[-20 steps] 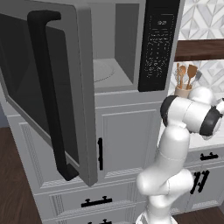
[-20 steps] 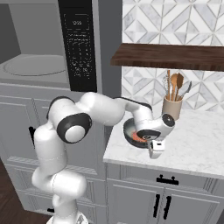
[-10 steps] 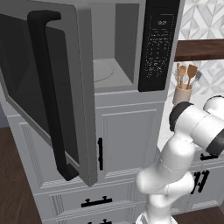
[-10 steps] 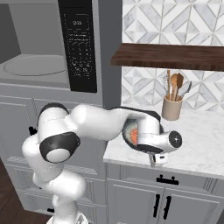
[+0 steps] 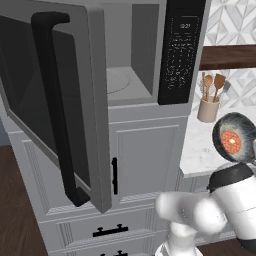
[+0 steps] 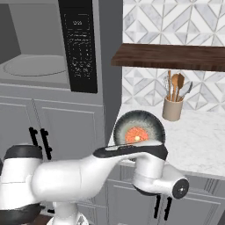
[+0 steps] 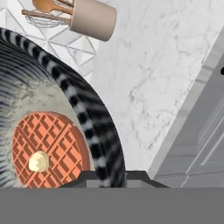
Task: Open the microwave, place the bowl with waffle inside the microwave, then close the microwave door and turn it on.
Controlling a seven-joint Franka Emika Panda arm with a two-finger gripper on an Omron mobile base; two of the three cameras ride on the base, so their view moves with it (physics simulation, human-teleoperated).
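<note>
Bowl [image 6: 139, 128] w/ waffle [image 7: 47, 151] now lifted, tilted

Rendered home kitchen, built-in microwave [image 5: 150, 60] set in grey panelled cabinets [image 5: 145, 160] with black handles, white marble counter [image 6: 197, 140], geometric tile backsplash [image 6: 176, 22], dark wood shelf [image 6: 171, 56], beige utensil crock [image 6: 172, 109] holding wooden spoons.
</note>
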